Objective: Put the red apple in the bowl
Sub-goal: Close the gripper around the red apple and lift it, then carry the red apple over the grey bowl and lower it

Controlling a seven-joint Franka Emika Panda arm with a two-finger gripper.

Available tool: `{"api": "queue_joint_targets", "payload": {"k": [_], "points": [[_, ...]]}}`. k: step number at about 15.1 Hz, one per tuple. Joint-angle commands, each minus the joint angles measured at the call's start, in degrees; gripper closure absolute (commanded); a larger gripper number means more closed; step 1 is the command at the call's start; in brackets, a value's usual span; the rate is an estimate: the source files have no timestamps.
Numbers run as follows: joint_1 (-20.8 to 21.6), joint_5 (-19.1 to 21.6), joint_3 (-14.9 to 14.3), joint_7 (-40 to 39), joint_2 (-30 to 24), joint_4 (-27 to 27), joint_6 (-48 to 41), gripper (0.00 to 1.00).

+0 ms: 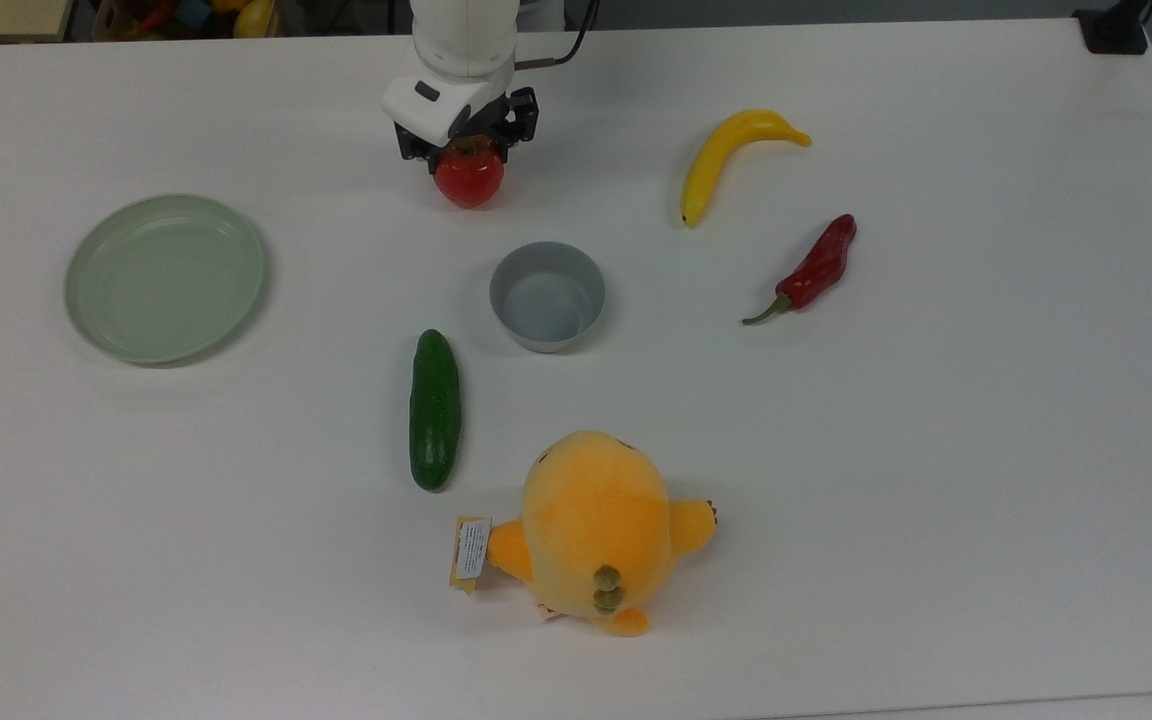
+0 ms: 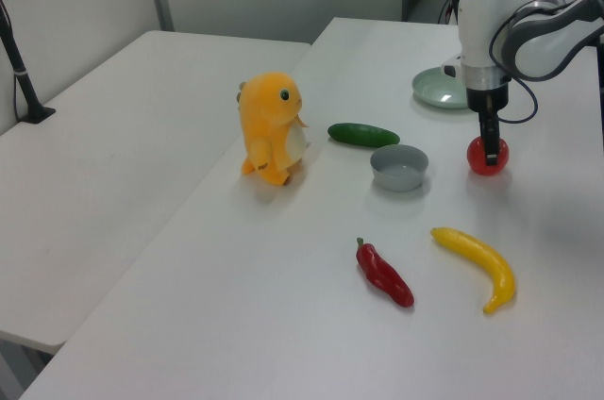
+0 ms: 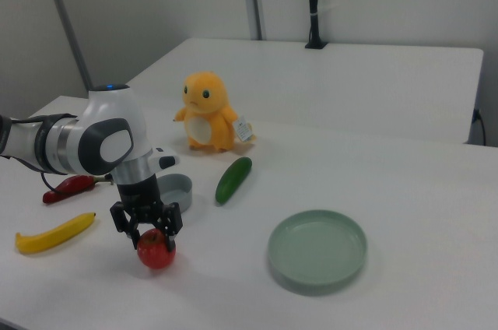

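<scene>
Currently the hand sits directly over the red apple, lowered onto its top half. In the right view the hand has its black fingers spread apart and straddling the upper part of the red apple, one on each side; whether the pads touch the skin cannot be told. The apple rests on the white counter, not lifted.

In the left view the hand points straight down, with the red apple beneath it.

The bowl, grey with upright sides, holds nothing and stands apart from the apple, below and toward the top view's right of it. In the right view the bowl shows just behind the arm.

Other items on the counter, top view:
- pale green plate, well off toward the top view's left;
- cucumber, lying lengthwise just beside the bowl, lower and toward the top view's left;
- banana and red chili pepper, toward the top view's right, apart from each other;
- orange plush toy with a paper tag, near the bottom edge, below the bowl.

In the left view the plush toy stands upright.
</scene>
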Motion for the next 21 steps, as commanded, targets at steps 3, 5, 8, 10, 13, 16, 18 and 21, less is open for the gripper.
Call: {"api": "queue_joint_targets", "payload": {"k": [3, 5, 8, 10, 13, 16, 18, 21], "points": [[0.30, -1.95, 0.23, -0.56, 0.30, -0.64, 1.66, 0.50], [0.30, -1.95, 0.23, -0.56, 0.04, -0.55, 1.57, 0.50], [0.30, -1.95, 0.15, -0.22, -0.66, -0.02, 1.48, 0.49], [0.30, -1.87, 0.23, 0.14, -0.93, 1.55, 1.05, 0.49], [0.38, -1.34, 1.11, 4.08, -1.19, 4.45, 0.87, 0.49], [0.65, -0.90, 1.64, 6.29, -1.10, 7.35, 0.78, 0.49], [1.18, -0.63, 1.64, 6.99, -1.10, 8.76, 0.78, 0.49], [1.44, 0.15, 1.64, 9.09, -0.67, 11.57, 0.69, 0.49]]}}
